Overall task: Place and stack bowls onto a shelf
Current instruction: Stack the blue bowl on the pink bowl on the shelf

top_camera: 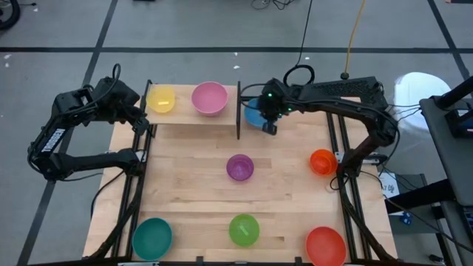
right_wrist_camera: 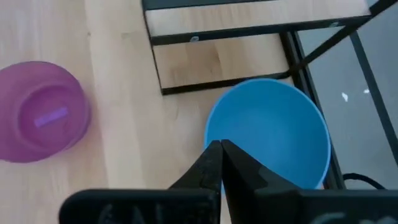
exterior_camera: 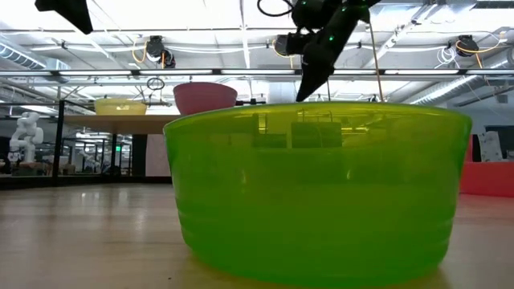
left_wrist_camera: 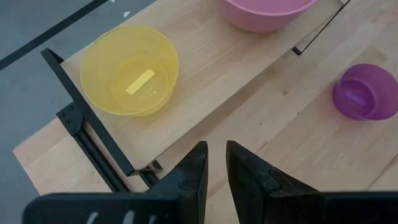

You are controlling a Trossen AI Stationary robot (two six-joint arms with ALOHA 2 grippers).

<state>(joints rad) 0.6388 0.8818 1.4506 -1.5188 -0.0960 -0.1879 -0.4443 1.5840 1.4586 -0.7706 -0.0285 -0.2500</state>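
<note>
I have the right tool (top_camera: 269, 127) shut and empty above the blue bowl (top_camera: 253, 114), just off the shelf (top_camera: 194, 122) by its right post. The left tool (left_wrist_camera: 214, 163) hangs released at the shelf's left edge, near the smooth yellow bowl (top_camera: 160, 99)

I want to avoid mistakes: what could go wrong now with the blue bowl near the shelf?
The right gripper is shut and empty above the blue bowl; if it grips only the rim, the bowl may tilt or slip out. The bowl stands beside the shelf's black post; it could strike that on the way over. The pink bowl already sits near that end and might get pushed.
</note>
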